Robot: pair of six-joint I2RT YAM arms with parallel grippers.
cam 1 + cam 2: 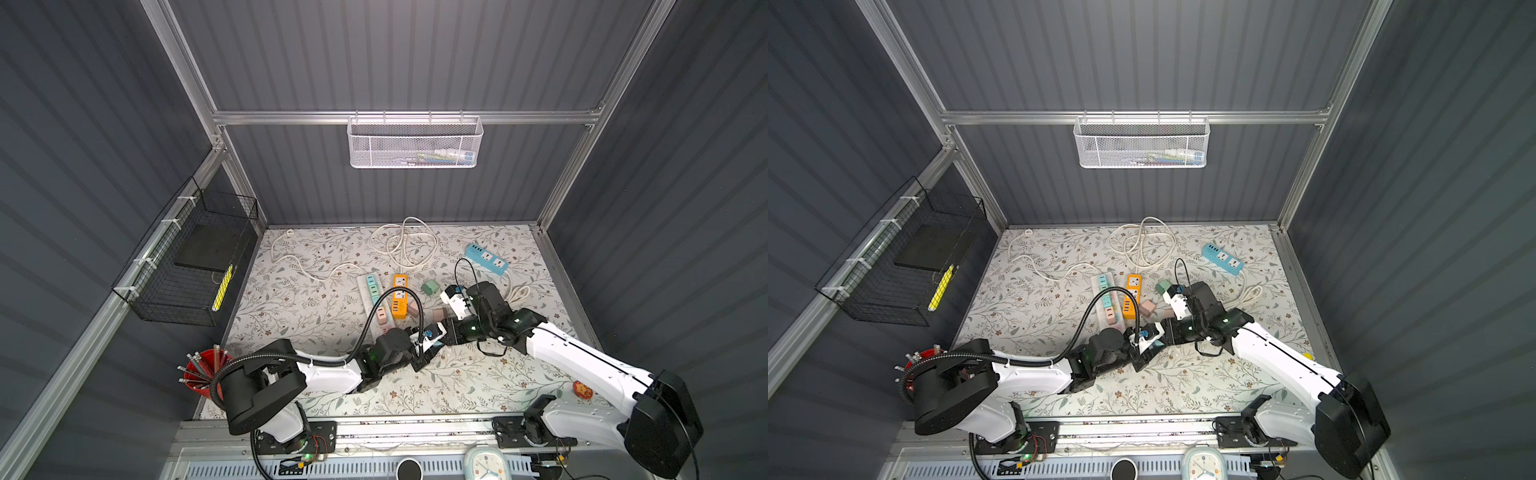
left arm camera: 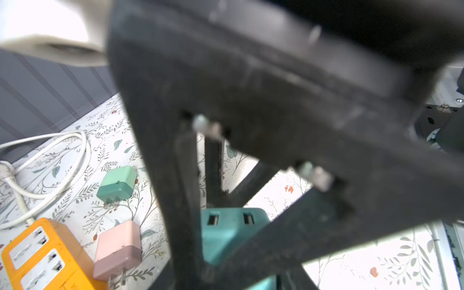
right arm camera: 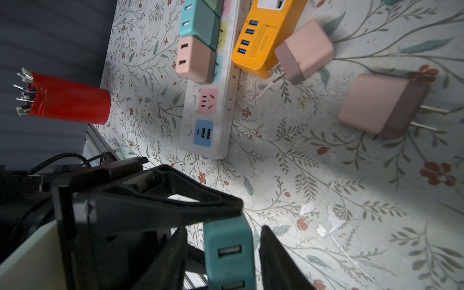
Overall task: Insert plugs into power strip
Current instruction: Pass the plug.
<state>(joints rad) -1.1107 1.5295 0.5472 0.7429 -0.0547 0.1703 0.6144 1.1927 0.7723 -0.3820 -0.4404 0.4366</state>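
A teal plug [image 3: 226,236] hangs above the mat between both grippers. My left gripper [image 2: 233,261] is shut on it; its USB ports [image 2: 213,219] face the left wrist camera. My right gripper [image 3: 223,271] is open, with a finger [image 3: 276,253] on either side of the plug and gaps showing. In a top view the two grippers meet at centre, left [image 1: 430,338] and right [image 1: 444,328]. The white power strip [image 3: 213,105] holds a teal plug [image 3: 198,20] and a pink plug [image 3: 194,59]. Loose pink plugs [image 3: 303,51] [image 3: 381,105] and a green plug [image 2: 116,184] lie on the mat.
An orange power strip [image 1: 400,297] lies right beside the white one. A blue power strip [image 1: 486,257] sits at the back right, and white cables [image 1: 401,243] coil along the back. A red cup of pencils [image 1: 205,370] stands at the front left.
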